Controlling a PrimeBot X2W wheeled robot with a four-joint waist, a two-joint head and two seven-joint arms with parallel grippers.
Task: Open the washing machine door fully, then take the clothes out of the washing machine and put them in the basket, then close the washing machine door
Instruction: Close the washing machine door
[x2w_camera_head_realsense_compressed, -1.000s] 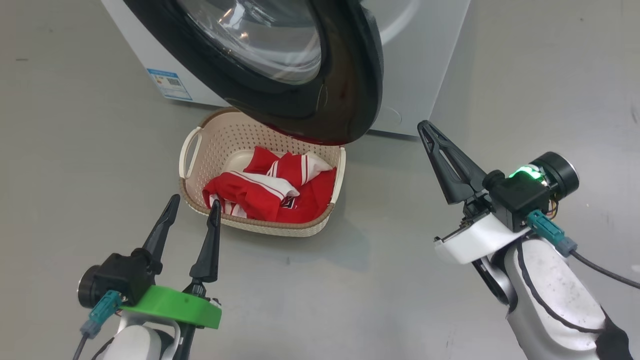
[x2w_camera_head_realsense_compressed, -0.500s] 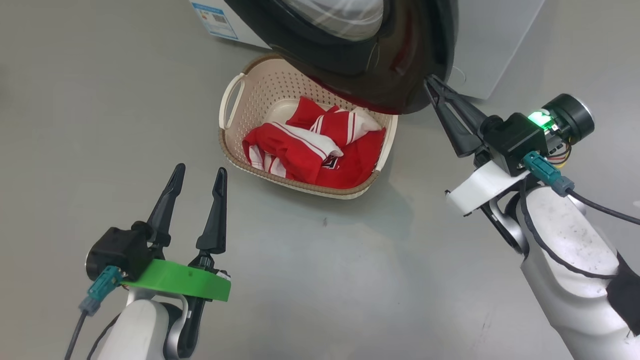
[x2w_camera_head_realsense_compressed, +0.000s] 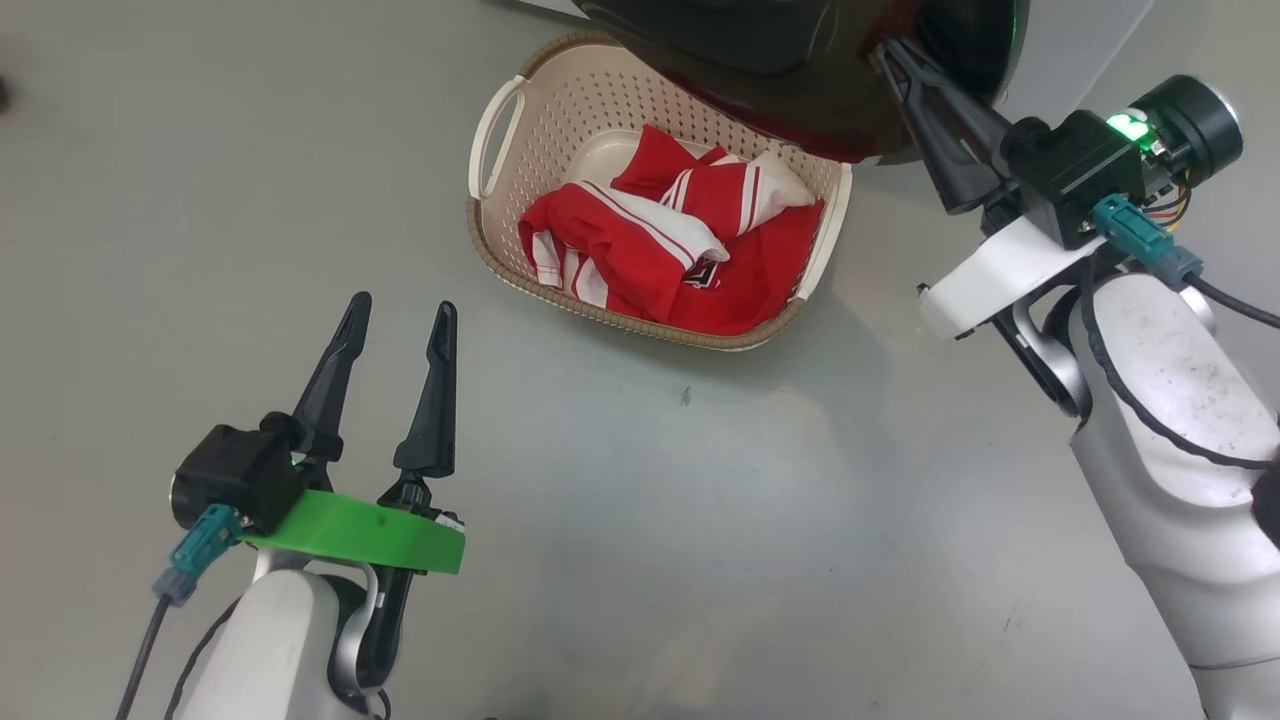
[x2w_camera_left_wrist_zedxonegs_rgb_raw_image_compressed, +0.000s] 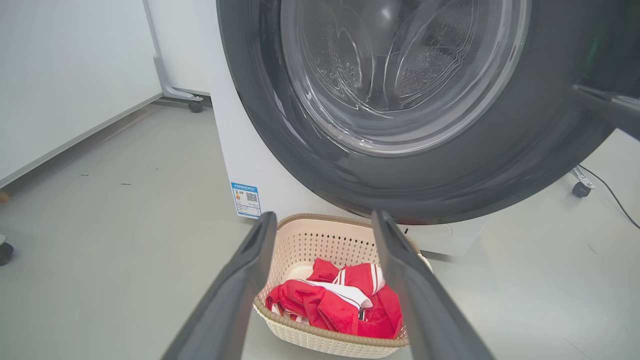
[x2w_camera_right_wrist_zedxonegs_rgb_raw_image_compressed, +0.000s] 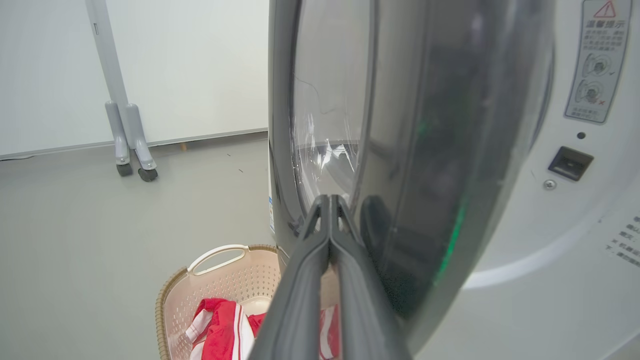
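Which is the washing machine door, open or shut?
Open: the washing machine door stands swung off the washing machine front, latch slot exposed.

Left gripper (x2w_camera_head_realsense_compressed: 405, 302) low at seven o'clock of the head view, fingers spread wide, pointing toward twelve, right gripper (x2w_camera_head_realsense_compressed: 888, 50) high at one o'clock, fingers pressed together, pointing toward eleven, pale forearm trailing to five o'clock

Blue QR sticker (x2w_camera_left_wrist_zedxonegs_rgb_raw_image_compressed: 246, 199) on the washing machine (x2w_camera_left_wrist_zedxonegs_rgb_raw_image_compressed: 242, 155), just left of the left gripper (x2w_camera_left_wrist_zedxonegs_rgb_raw_image_compressed: 324, 216) jaws, print unreadable. Red-triangle warning label (x2w_camera_right_wrist_zedxonegs_rgb_raw_image_compressed: 597, 60) with Chinese text, up-right of the right gripper (x2w_camera_right_wrist_zedxonegs_rgb_raw_image_compressed: 328, 198) jaws.
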